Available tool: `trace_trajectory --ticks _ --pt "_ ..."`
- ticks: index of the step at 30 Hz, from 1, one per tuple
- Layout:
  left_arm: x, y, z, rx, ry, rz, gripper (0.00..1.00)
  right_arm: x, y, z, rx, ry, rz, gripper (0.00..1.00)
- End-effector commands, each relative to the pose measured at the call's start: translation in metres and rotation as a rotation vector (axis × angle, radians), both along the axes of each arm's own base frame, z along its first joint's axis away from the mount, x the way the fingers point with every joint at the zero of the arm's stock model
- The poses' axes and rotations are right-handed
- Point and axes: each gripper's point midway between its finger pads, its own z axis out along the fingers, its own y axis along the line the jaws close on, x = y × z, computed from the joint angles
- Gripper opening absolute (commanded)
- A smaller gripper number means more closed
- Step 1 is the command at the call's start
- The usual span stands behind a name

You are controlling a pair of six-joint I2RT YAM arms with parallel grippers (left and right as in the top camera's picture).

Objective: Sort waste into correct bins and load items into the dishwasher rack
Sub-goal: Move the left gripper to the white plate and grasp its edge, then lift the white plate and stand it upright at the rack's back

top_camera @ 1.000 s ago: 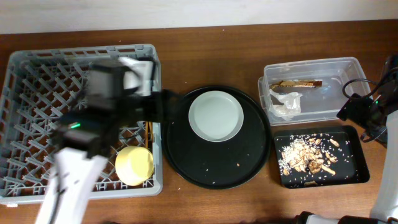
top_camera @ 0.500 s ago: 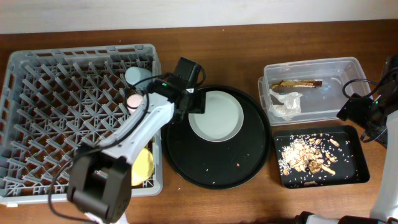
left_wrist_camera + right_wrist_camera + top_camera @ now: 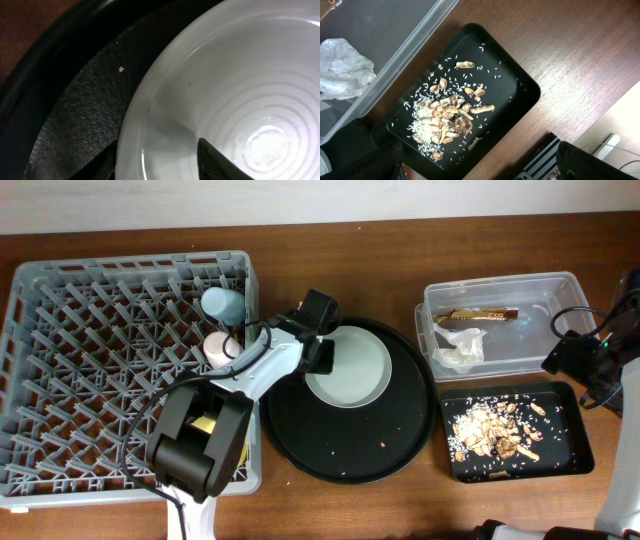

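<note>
My left gripper [image 3: 325, 358] straddles the rim of the pale round plate [image 3: 352, 368] on the round black tray [image 3: 350, 452], whether pinching I cannot tell; a shallow bite may drop it.

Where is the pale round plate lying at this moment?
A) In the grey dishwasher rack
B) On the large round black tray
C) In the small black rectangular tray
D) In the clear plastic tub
B: the overhead view shows the pale round plate resting on the large round black tray, between the grey dishwasher rack and the clear plastic tub.
</note>
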Motion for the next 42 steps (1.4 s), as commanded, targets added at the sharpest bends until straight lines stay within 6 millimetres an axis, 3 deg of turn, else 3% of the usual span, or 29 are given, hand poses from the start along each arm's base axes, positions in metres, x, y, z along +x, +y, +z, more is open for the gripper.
trace_trajectory --ticks 1,3,4,6,9,10,11,14,16,17,20,24,30,42 --pt "-0.005 0.003 -0.025 0.034 0.043 -0.005 0.32 -0.001 -0.004 0.002 -0.014 0.003 -0.012 0.99" --pt "-0.006 0.004 -0.027 0.037 0.049 -0.005 0.16 -0.001 -0.004 0.002 -0.014 0.003 -0.013 0.99" --pt "-0.005 0.004 -0.027 0.037 0.049 -0.005 0.0 -0.001 -0.004 0.002 -0.014 0.003 -0.013 0.99" --pt "0.001 0.0 -0.014 0.025 0.017 -0.01 0.0 -0.001 -0.004 0.002 -0.014 0.003 -0.012 0.99" --pt "0.022 0.0 0.038 0.022 -0.102 0.001 0.0 -0.001 -0.004 0.002 -0.014 0.003 -0.013 0.99" --pt "0.028 0.003 0.061 0.031 -0.15 0.008 0.0 -0.001 -0.004 0.002 -0.014 0.003 -0.013 0.99" --pt "0.035 0.008 0.097 0.052 -0.229 0.0 0.0 -0.001 -0.004 0.002 -0.014 0.003 -0.013 0.99" --pt "0.041 0.051 0.196 0.215 -0.46 0.049 0.0 -0.001 -0.004 0.002 -0.014 0.003 -0.012 0.99" --pt "0.032 0.101 0.259 0.413 -0.613 0.157 0.0 -0.001 -0.004 0.002 -0.014 0.003 -0.013 0.99" --pt "0.024 0.125 0.284 0.523 -0.665 0.211 0.0 -0.001 -0.004 0.002 -0.014 0.003 -0.013 0.99" --pt "-0.001 0.184 0.328 0.823 -0.7 0.3 0.0 -0.001 -0.004 0.002 -0.014 0.003 -0.012 0.99" --pt "-0.004 0.231 0.328 0.982 -0.612 0.332 0.0 -0.001 -0.004 0.002 -0.014 0.003 -0.013 0.99" --pt "0.016 0.286 0.292 1.082 -0.456 0.384 0.0 -0.001 -0.004 0.002 -0.014 0.003 -0.012 0.99" --pt "0.054 0.308 0.221 1.131 -0.341 0.387 0.0 -0.001 -0.003 0.002 -0.014 0.003 -0.012 0.99"
